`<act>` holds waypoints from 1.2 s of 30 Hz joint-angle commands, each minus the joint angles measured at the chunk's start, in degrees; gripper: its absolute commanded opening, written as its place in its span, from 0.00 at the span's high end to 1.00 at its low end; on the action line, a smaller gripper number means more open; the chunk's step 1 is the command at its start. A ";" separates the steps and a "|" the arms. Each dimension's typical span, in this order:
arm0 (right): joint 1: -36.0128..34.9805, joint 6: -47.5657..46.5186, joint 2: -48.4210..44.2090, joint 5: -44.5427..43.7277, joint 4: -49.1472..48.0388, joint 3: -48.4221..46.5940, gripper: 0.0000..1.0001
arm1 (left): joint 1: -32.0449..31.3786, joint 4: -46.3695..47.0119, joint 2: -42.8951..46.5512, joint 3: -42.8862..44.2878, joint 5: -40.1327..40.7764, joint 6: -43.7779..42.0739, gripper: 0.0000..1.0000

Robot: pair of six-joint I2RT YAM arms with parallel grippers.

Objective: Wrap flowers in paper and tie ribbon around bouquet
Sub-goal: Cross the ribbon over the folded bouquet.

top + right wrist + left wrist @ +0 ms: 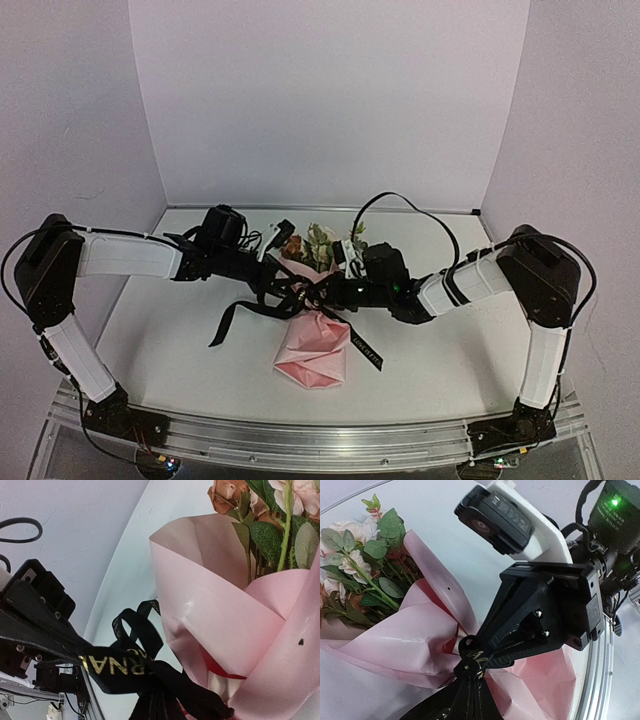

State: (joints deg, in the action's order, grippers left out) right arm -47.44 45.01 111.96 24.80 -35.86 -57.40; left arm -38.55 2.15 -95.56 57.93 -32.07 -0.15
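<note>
Ribbon (125, 667) pinched in both jaws — against bouquet (225, 620).

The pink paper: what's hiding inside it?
The flowers poke out of the paper at its open top, with leaves and green stems running down inside. The stems' lower ends are covered by the paper, where the ribbon wraps it.

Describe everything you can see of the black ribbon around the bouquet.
The ribbon is narrow, black and fabric-like, printed with pale lettering. It is bunched around the neck of the pink paper cone, with a small loop standing up. The left gripper and right gripper, both shut, pinch it there. Two loose tails trail off: one on the white table, one across the paper.
</note>
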 commanded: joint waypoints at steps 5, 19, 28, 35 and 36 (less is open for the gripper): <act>-0.29 1.60 2.97 -0.72 -1.56 -5.25 1.00 | -1.99 -1.80 -0.13 1.62 -2.26 -3.41 1.00; -0.51 1.36 5.13 -5.78 -9.73 -1.13 1.00 | -7.52 -8.01 -4.01 4.19 -1.26 -6.99 1.00; -0.76 -1.99 3.65 -6.74 -9.74 0.66 1.00 | -9.00 -6.39 -5.85 4.65 6.79 -4.83 0.98; -0.80 -1.83 4.15 -5.87 -9.72 -0.73 1.00 | -9.00 -5.18 -4.17 4.43 8.65 -3.55 0.85; -0.75 -1.93 4.14 -5.96 -9.71 -0.94 1.00 | -9.00 -5.15 -4.01 4.44 9.10 -3.49 0.84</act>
State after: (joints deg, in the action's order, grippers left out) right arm -48.05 44.17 117.23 19.16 -42.98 -56.48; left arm -47.68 -4.38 -101.30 60.02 -25.65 -4.42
